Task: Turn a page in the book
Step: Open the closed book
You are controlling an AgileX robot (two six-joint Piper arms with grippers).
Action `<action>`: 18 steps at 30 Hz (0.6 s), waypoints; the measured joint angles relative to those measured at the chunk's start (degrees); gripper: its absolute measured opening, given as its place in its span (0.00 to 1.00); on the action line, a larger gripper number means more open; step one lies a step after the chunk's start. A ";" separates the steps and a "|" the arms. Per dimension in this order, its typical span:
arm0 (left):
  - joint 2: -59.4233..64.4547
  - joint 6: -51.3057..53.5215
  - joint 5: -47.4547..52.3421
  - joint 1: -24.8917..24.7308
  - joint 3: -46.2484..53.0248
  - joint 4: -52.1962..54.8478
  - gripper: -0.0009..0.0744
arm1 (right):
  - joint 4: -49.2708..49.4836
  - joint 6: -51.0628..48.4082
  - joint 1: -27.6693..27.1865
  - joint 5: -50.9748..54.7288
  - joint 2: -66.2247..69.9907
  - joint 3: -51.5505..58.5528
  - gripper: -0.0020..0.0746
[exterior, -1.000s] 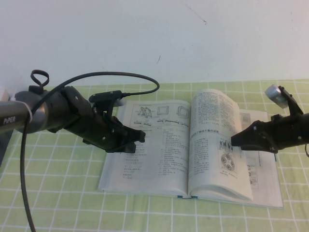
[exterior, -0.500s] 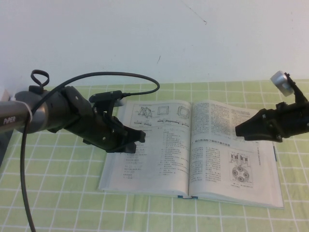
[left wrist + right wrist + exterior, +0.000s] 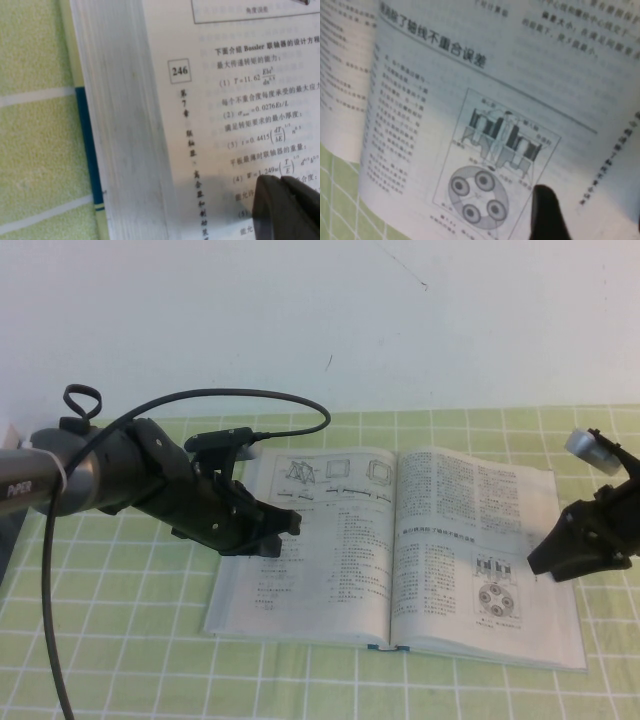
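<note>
Lying open on the green checked surface (image 3: pixel 120 640), nearer its far edge than its near one: the book (image 3: pixel 330 570), spine running from far to near. Lying flat on the right half: the page (image 3: pixel 450 540), face up with text columns and the four-circle diagram (image 3: pixel 492 602), its outer edge pointing toward the right edge of the surface.

Resting on the left-hand leaf (image 3: pixel 340 530) with the truss sketches, close to the book's outer left edge: left claw (image 3: pixel 290 522), tips drawn together to a narrow point, holding nothing, seemingly pinning that half down.

Hanging just beside the outer edge of the page, level with the diagram: right claw (image 3: pixel 537 564), tapering to a point, partly open and gripping nothing. Not possible to say whether touching the paper or floating just over it.

Handling, as a judgement: being thin paper, likely behaving as light, limp and easy to crease or tear, and slipping away from a hard tip. Looking best to take hold at the free outer edge toward the near right corner, lifting one leaf only, then carrying it in an arc over the spine toward the left. Looking heavy and thick, the book itself likely staying put, helped by the left claw's weight.
</note>
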 joint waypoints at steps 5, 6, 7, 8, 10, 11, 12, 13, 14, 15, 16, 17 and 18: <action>0.00 0.00 0.00 0.00 0.00 0.00 0.01 | 8.43 -0.88 -0.23 1.77 2.62 0.00 0.53; 0.00 0.00 0.00 0.00 0.00 0.00 0.01 | 10.14 -1.66 0.06 1.83 3.09 0.00 0.53; 0.00 0.00 0.05 0.00 0.00 0.00 0.01 | 11.35 -2.52 0.48 1.83 3.42 0.00 0.53; 0.00 0.00 0.05 0.00 0.00 0.00 0.01 | 12.25 -3.34 0.89 1.83 3.52 0.00 0.53; 0.00 0.00 0.05 0.00 0.00 0.00 0.01 | 13.37 -4.90 1.83 1.70 3.78 0.00 0.53; 0.00 0.00 0.05 0.00 0.00 0.00 0.01 | 13.86 -5.51 2.36 1.60 3.86 0.00 0.53; 0.00 0.00 0.05 0.00 0.00 0.00 0.01 | 14.02 -5.90 2.66 1.46 3.86 0.00 0.53; 0.00 0.00 0.05 0.00 0.00 0.00 0.01 | 14.40 -6.31 3.09 1.18 3.86 0.00 0.53; 0.00 0.00 0.05 0.00 0.00 0.00 0.01 | 14.69 -6.55 3.31 0.87 3.86 0.00 0.53; 0.00 0.00 0.05 0.00 0.00 0.00 0.01 | 15.08 -6.65 3.56 0.61 3.86 0.00 0.53; 0.00 0.00 0.05 0.00 0.00 0.00 0.01 | 15.37 -6.70 3.68 0.37 3.86 0.00 0.53; 0.00 0.00 0.05 0.00 0.00 0.00 0.01 | 15.76 -6.81 3.66 0.22 3.86 0.00 0.53; 0.00 0.00 0.05 0.00 0.00 0.00 0.01 | 16.19 -6.94 3.70 0.17 3.86 0.00 0.53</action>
